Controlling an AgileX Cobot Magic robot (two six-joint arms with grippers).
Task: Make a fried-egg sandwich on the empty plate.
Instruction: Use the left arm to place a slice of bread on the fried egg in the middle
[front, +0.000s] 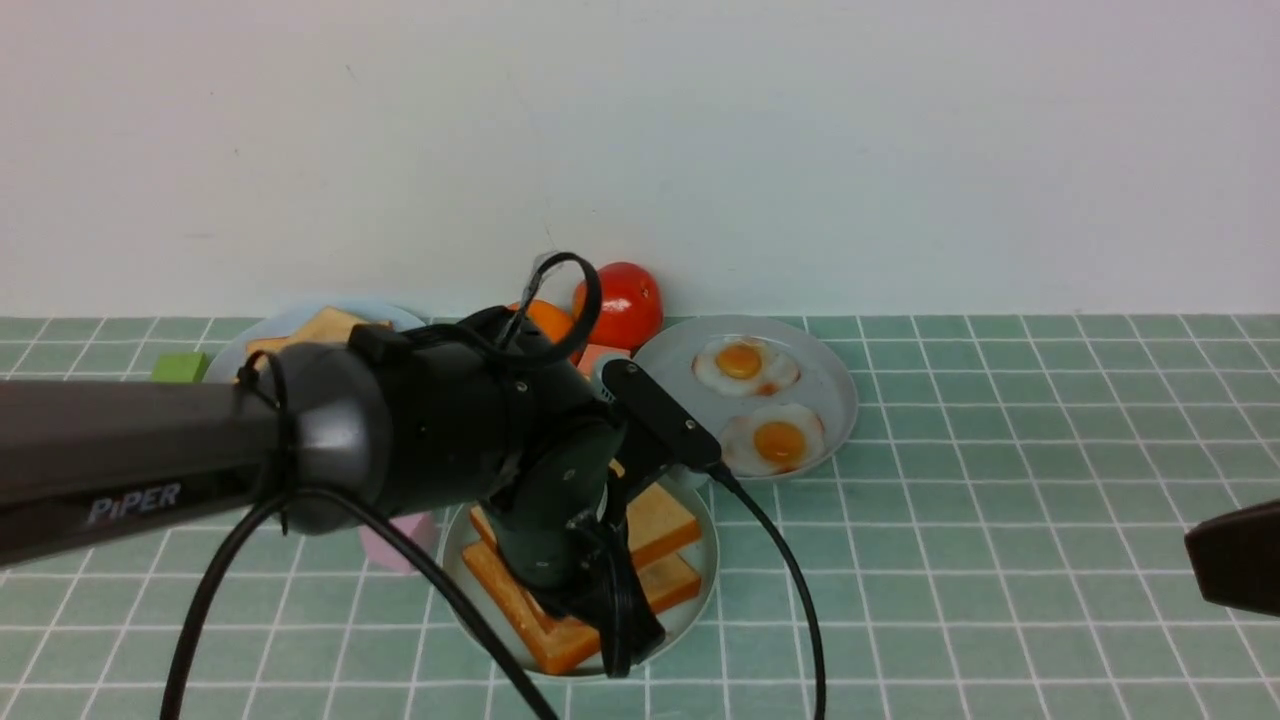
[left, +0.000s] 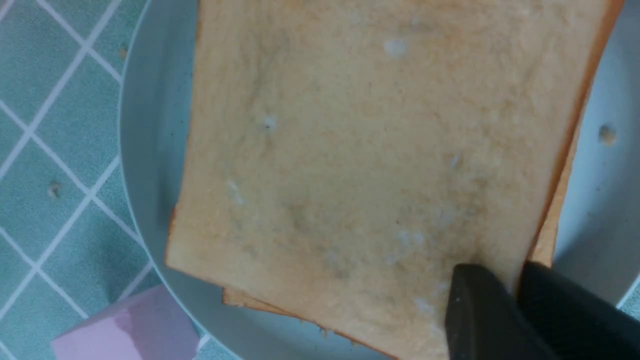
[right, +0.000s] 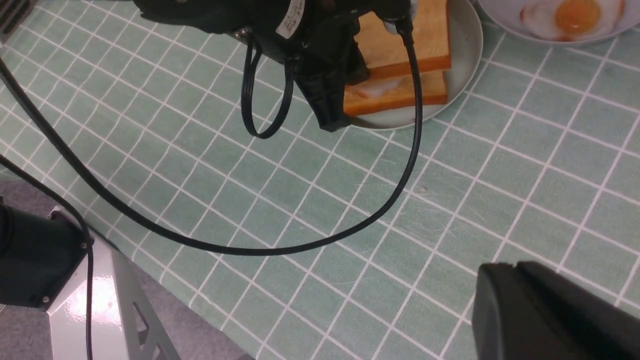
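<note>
The fried-egg sandwich lies on the pale mint-green plate (front: 706, 560): a top toast slice (front: 662, 520) over a bottom slice (front: 520, 605). In the right wrist view, white egg (right: 374, 90) shows between the slices. My left gripper (front: 612, 625) reaches down over the plate's near side. In the left wrist view its two black fingers (left: 515, 274) sit on either side of a corner of the top toast slice (left: 360, 165), slightly open. The lower slice (left: 547, 235) peeks out beside it. My right gripper (front: 1235, 555) hangs at the far right above the table, shut and holding nothing (right: 515, 267).
A grey-blue plate (front: 842, 400) with two fried eggs stands behind the sandwich. Another plate with piled toast (front: 325, 328) is at the back left. A tomato (front: 622, 300), an orange (front: 550, 320), a green block (front: 180, 367) and a pink block (front: 402, 545) lie nearby. The left arm's cable (right: 280, 247) loops over the table.
</note>
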